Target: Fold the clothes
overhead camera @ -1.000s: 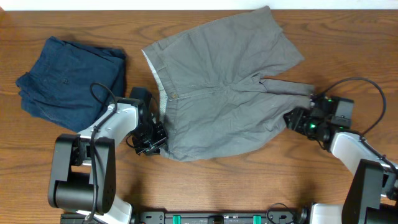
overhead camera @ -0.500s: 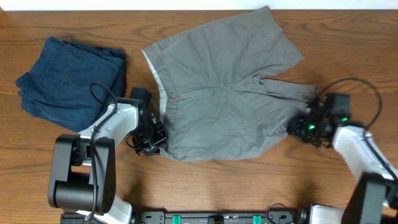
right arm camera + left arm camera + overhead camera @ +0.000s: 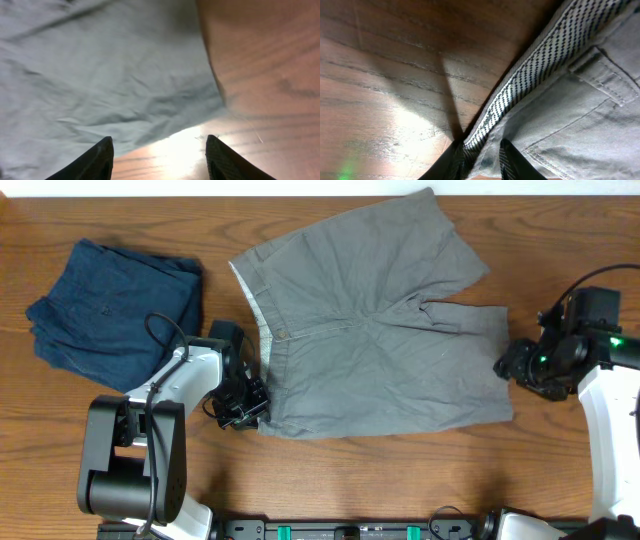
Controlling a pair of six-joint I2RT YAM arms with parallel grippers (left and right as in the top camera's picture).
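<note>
The light grey shorts (image 3: 370,330) lie spread flat on the wooden table, waistband to the left, both legs to the right. My left gripper (image 3: 247,412) is part open at the near waistband corner; the left wrist view shows its fingers (image 3: 482,160) parted around the checked inner waistband (image 3: 540,65). My right gripper (image 3: 512,367) is open and empty, just off the hem of the near leg. In the right wrist view its fingers (image 3: 159,152) spread wide over bare wood with the grey fabric (image 3: 90,75) ahead.
A dark navy folded garment (image 3: 115,310) lies at the far left of the table (image 3: 400,470). The table's far edge runs along the top of the overhead view.
My right gripper pulled the near leg out to the right, flattening it, then let go and drew back to the right. The left gripper has not moved.
</note>
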